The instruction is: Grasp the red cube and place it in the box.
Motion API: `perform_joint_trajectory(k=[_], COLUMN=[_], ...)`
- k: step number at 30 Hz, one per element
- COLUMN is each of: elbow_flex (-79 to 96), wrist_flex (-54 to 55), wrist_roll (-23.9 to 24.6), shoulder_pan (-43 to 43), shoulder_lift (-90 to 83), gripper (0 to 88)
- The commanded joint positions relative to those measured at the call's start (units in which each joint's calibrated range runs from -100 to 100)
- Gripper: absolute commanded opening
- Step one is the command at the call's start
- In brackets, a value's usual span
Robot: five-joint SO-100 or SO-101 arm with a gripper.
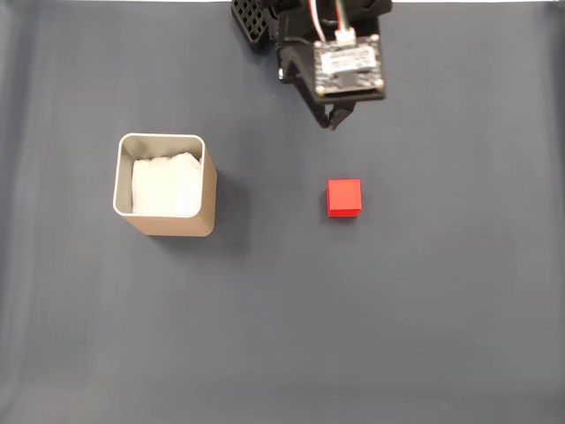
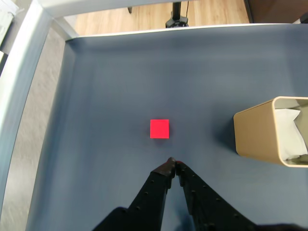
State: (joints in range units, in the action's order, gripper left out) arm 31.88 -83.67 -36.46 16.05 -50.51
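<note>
The red cube point(image 1: 344, 197) sits alone on the dark blue-grey counter point(image 1: 424, 318), and everything about the coming move depends on how it lies from the end effector point(image 1: 333, 122). In the fixed view the cube is almost straight below the fingertips in the picture, shifted only slightly to the right, with a clear strip of counter between them; nothing touches. In the wrist view the same relation reads as straight ahead: the red cube point(image 2: 159, 129) lies just beyond the end effector point(image 2: 172, 163), a little to the left of the line the fingers point along.

The two fingers meet at their tips in the wrist view, so the end effector is closed and holds nothing. My judgement is that it must spread its jaws before it advances, or the tips will push the cube instead of straddling it.

The cube has no long axis. Its faces look roughly square to the approach line in the wrist view, so little wrist turning should be needed.

The box point(image 1: 165, 184) stands well apart from the cube, to the cube's left in the fixed view. In the wrist view the box point(image 2: 255, 132) lies to the cube's right, white lining visible inside. The grasp has not yet begun.
</note>
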Motion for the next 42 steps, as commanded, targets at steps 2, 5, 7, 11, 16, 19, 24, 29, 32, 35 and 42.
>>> perform_joint_trajectory(k=[2, 5, 7, 11, 16, 19, 24, 29, 32, 35, 42], elbow_flex=[-7.45, -9.91, -11.0, -12.28, -13.46, -13.64, -11.46, -7.54, -4.89, -2.71, 5.04], wrist_flex=[-4.35, -6.07, -6.15, -5.82, -3.77, -2.38, 0.74, 5.01, 8.46, 10.92, 19.45], wrist_roll=[1.42, 1.9, 2.15, 2.1, 1.22, 0.49, 0.29, -0.2, -0.68, -1.22, -3.08], shoulder_pan=[1.74, 3.09, 3.37, 3.51, 3.09, 2.87, 2.31, 1.03, -0.32, -1.39, -4.3], shoulder_lift=[4.77, 7.54, 9.1, 11.7, 13.95, 14.64, 14.99, 14.47, 13.95, 13.86, 12.48], gripper=[0.9, 3.0, 5.0, 8.8, 14.9, 17.3, 22.1, 25.5, 28.2, 30.0, 33.0])
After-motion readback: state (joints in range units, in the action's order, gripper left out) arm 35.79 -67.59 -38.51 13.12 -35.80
